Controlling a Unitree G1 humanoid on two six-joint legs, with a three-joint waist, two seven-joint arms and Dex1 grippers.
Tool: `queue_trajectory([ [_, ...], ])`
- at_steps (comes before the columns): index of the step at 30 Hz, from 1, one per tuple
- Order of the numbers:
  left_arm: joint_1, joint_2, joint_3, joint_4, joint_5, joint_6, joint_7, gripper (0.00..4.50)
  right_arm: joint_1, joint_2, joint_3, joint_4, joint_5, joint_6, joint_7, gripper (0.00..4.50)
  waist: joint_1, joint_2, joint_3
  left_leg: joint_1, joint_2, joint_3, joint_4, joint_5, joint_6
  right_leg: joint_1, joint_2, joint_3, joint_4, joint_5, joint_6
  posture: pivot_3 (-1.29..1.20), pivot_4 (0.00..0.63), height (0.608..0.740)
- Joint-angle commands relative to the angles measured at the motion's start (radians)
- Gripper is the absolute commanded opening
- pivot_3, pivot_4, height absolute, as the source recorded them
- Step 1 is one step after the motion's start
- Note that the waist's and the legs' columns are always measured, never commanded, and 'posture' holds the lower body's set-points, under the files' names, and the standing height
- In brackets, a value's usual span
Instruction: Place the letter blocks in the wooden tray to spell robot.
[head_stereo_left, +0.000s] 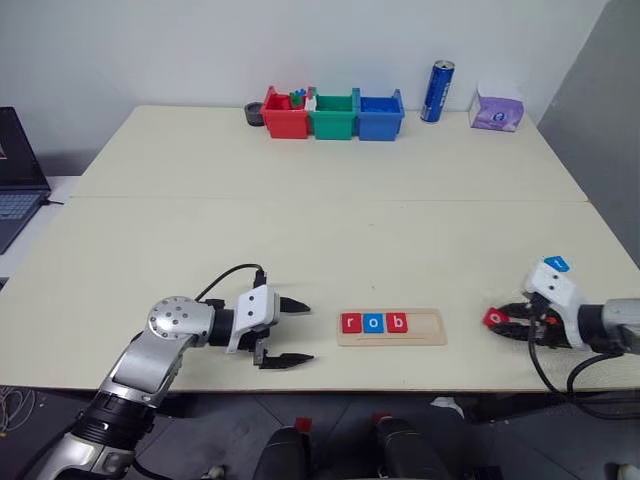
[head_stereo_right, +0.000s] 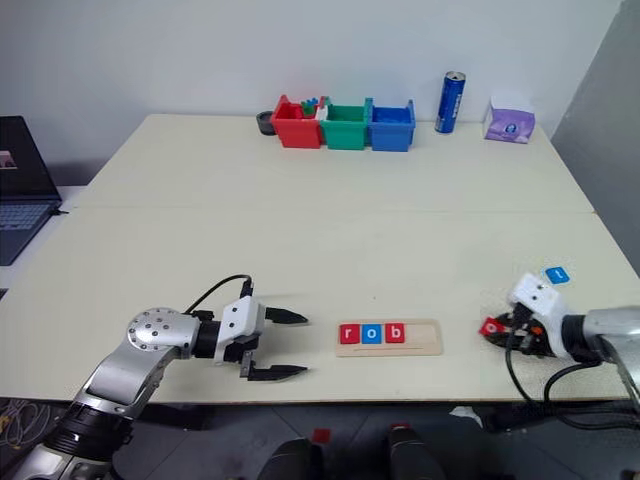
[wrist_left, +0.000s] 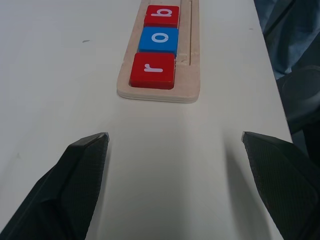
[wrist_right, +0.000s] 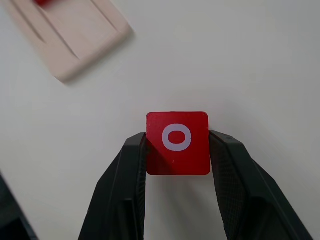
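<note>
**K:** Red "o" block (wrist_right: 177, 143) sits pinched between the right end effector's (head_stereo_left: 508, 322) two black fingers, one on each side edge, letter face up. It's just off the right end of the wooden tray (head_stereo_left: 391, 327), near the tabletop's (head_stereo_left: 320, 230) front edge.

**M:** Tray status?

**K:** Red r (head_stereo_left: 350, 322), blue o (head_stereo_left: 373, 322), red b (head_stereo_left: 397, 322) fill the left three slots, touching in a row. Two right slots are free. Blue block (head_stereo_right: 557, 274), presumably the t, lies on the tabletop just behind the right end effector.

**M:** Tray axis?

**K:** Long axis runs left-right across the robot, parallel to the front edge. Letters read upright from the robot's side.

**M:** So the step in hand?

**K:** Likely carrying the "o" to slot four. Keep the block flat, edges square to the groove, lower it right beside the b without nudging it, then release. Rotation hardly matters for an "o".

**M:** Left arm?

**K:** Left end effector (head_stereo_left: 285, 330) fully spread, holding nothing, pointing at the tray's left end, near but apart.
</note>
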Motion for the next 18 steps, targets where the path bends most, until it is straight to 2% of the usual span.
queue_trajectory([
  [1, -0.003, 0.013, 0.015, -0.029, -0.003, -0.014, -0.001, 4.5, -0.075, 0.008, 0.077, -0.124, 0.002, 0.017, -0.001, 1.44, 0.002, 0.0, 0.0, 0.0, 0.0, 0.0, 0.0, 0.0, 0.0, 0.0, 0.0, 0.0, 0.0, 0.0, 0.0, 0.0, 0.15, 0.74],
  [10, 0.0, 0.007, 0.007, -0.011, 0.01, -0.039, 0.004, 4.5, -0.247, 0.054, 0.335, -0.081, -0.096, -0.013, 0.034, 1.44, 0.005, 0.0, 0.0, -0.001, -0.001, 0.0, 0.0, 0.0, 0.0, 0.0, -0.001, -0.001, -0.001, 0.0, 0.0, 0.0, 0.15, 0.74],
  [18, 0.015, -0.003, 0.003, -0.017, 0.017, -0.048, 0.017, 4.5, -0.324, 0.092, 0.409, -0.013, -0.135, -0.026, 0.076, 1.44, 0.005, 0.0, 0.0, -0.001, 0.0, 0.0, 0.0, 0.0, 0.0, -0.001, -0.001, -0.001, -0.001, 0.001, -0.001, 0.0, 0.15, 0.74],
])
